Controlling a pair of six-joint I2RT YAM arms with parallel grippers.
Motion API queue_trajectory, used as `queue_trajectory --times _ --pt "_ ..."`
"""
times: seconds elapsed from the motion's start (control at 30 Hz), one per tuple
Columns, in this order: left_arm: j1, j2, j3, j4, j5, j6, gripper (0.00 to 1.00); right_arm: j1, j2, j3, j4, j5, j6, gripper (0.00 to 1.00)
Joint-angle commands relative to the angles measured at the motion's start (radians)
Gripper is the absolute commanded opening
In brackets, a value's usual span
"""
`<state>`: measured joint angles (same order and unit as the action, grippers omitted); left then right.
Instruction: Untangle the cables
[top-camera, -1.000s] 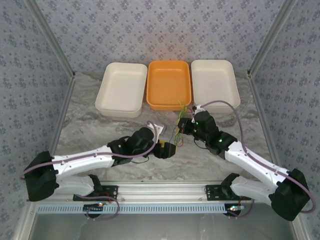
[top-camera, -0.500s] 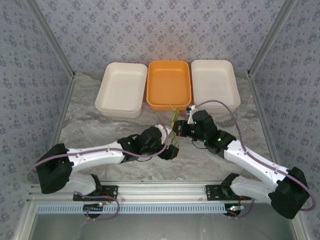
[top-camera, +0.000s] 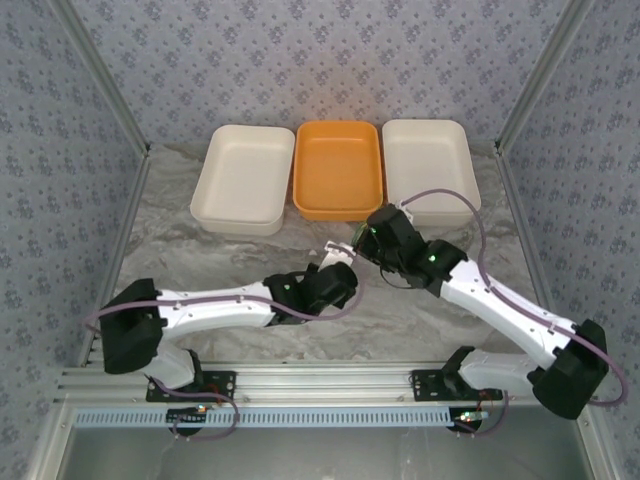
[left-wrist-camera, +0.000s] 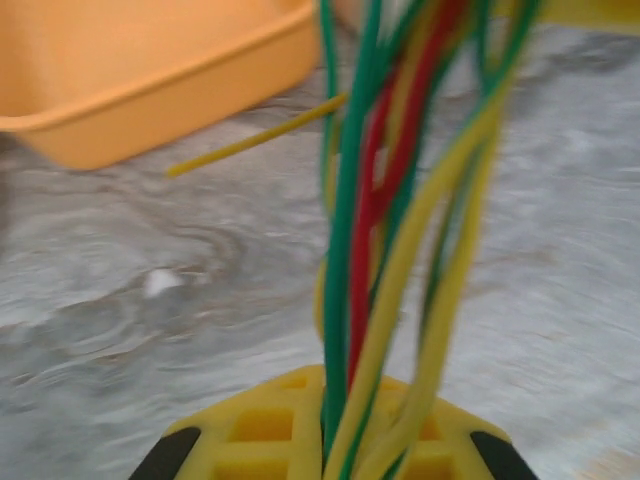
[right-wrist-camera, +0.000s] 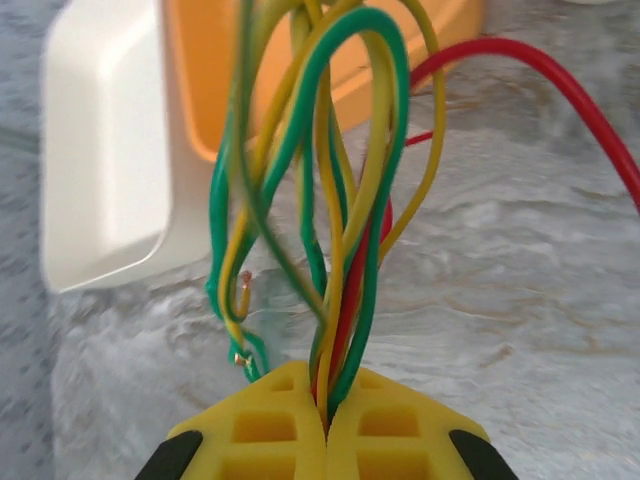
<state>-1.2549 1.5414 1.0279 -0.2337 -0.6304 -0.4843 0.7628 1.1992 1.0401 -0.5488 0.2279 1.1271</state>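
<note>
Cables straight out of left gripper

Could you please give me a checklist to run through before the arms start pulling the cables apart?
1. Left gripper shut on the cables: ok, the bundle runs out from between its fingers.
2. Right gripper shut on the cables: ok, the strands leave its closed fingers.
3. Each gripper holds one strand only: not ok, several colours enter each grip.
4. Strands separated: not ok, green, red and yellow cross and loop together.
5. Grippers clear of the orange tray: ok, both sit in front of it, over the table.
6. Which strands both grippers share: cannot tell.
</note>
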Motion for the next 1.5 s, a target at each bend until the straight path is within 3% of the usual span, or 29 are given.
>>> queue_trajectory --times 0.0,0.1,0.13,0.33,0.47,0.57,0.67,0.77,0.9,1.07,1.27,1.47 --pt "-0.098 0.109 0.060 -0.271 -0.386 0.063 0.00 -0.001 0.109 0.108 -0.232 0.128 0.139 0.00" --pt "-0.120 0.153 0.098 -0.334 -0.411 0.019 0.00 -0.022 0.158 0.144 -0.202 0.030 0.094 0.00" --pt "-0.120 0.143 0.087 -0.306 -0.383 0.027 0.00 -0.026 0.149 0.144 -0.185 0.011 0.077 0.06" --pt "-0.083 -0.037 -0.088 -0.011 -0.025 0.167 0.00 -0.091 -0.038 0.042 -0.111 -0.065 0.014 0.54" --pt "-0.012 -0.150 -0.193 0.097 0.176 0.190 0.00 -0.165 -0.194 -0.069 -0.028 -0.164 -0.038 0.72" --pt "0.020 -0.211 -0.247 0.139 0.268 0.220 0.00 -0.214 -0.280 -0.147 0.055 -0.260 -0.052 0.76" --pt "0.040 -0.240 -0.267 0.138 0.296 0.225 0.00 -0.216 -0.307 -0.183 0.127 -0.327 -0.039 0.75" --pt "0.054 -0.250 -0.275 0.134 0.303 0.220 0.00 -0.174 -0.291 -0.222 0.245 -0.360 0.016 0.65" --pt "0.055 -0.258 -0.275 0.137 0.304 0.207 0.00 -0.108 -0.210 -0.211 0.275 -0.336 0.033 0.47" --pt "0.054 -0.269 -0.280 0.137 0.311 0.198 0.00 -0.067 -0.153 -0.205 0.265 -0.278 0.024 0.38" --pt "0.054 -0.288 -0.283 0.120 0.295 0.183 0.00 -0.076 -0.180 -0.205 0.208 -0.187 -0.017 0.00" --pt "0.055 -0.305 -0.251 0.073 0.304 0.124 0.01 -0.081 -0.256 -0.222 0.227 -0.145 -0.129 0.00"
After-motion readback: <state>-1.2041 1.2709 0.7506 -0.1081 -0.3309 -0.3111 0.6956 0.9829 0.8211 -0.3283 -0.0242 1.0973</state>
